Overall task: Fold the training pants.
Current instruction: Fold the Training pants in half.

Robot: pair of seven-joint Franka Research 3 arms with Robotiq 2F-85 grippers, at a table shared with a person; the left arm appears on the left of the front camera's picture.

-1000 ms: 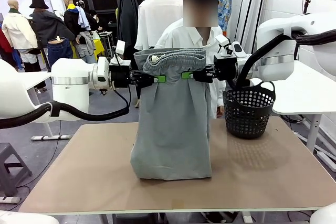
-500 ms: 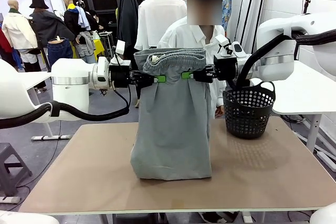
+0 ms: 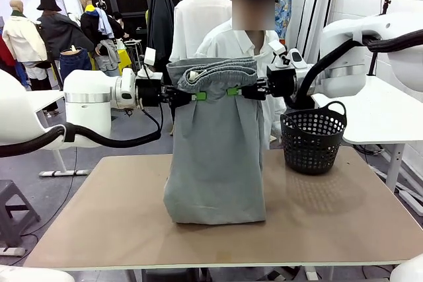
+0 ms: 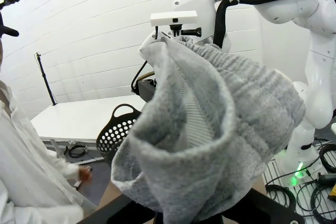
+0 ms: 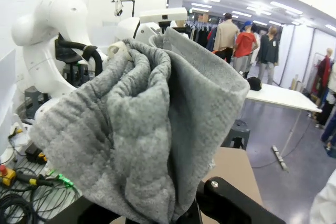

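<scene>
left gripper (image 3: pixel 200 96) | right gripper (image 3: pixel 232 91) | both pinch training pants (image 3: pixel 215 163) waistband, hanging between

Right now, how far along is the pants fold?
Done: both arms have the training pants pinched just below the waistband, left gripper and right gripper, jaws shut on the cloth. In hand: the pants hang upright between them, hem just above the table. Left: no fold laid on the table yet; they must be laid down and folded.
</scene>
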